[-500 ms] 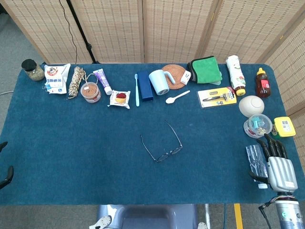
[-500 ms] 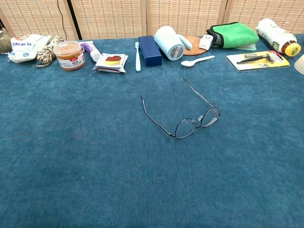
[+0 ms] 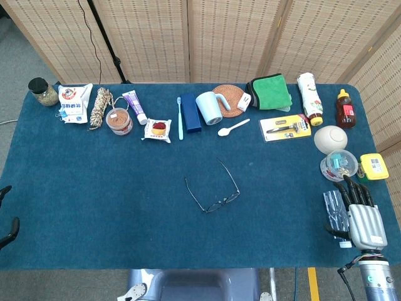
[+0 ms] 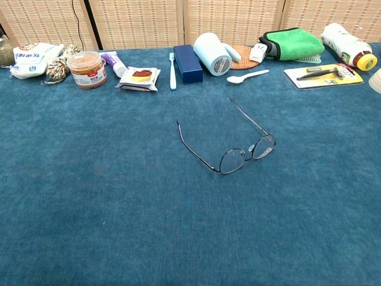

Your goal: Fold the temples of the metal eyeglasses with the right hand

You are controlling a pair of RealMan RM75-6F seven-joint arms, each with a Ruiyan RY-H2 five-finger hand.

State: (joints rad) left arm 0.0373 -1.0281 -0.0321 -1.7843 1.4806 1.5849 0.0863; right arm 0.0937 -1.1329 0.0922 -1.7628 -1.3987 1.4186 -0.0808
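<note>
Thin wire eyeglasses (image 4: 229,140), temples splayed; right hand (image 3: 360,213) empty, well apart.

Tablecloth (image 3: 94,207) deep blue; towel (image 3: 272,91) green; mug (image 4: 212,53) pale blue; eyeglasses (image 4: 238,149) dark-framed.

Both views are evenly and brightly lit by soft, diffuse light from above; nothing is dim. Shadows are faint and short: the thin-framed metal eyeglasses (image 4: 229,140) throw only a slight dark line onto the blue carpeted counter (image 4: 107,196), and the pale blue mug (image 3: 209,107) shades a small patch beside it. No strong glare shows, only a mild sheen on the silver-backed right hand (image 3: 360,216). The head view is sharp across the frame. In the chest view the counter's pile is crisp near the camera, the far row slightly softer.
</note>
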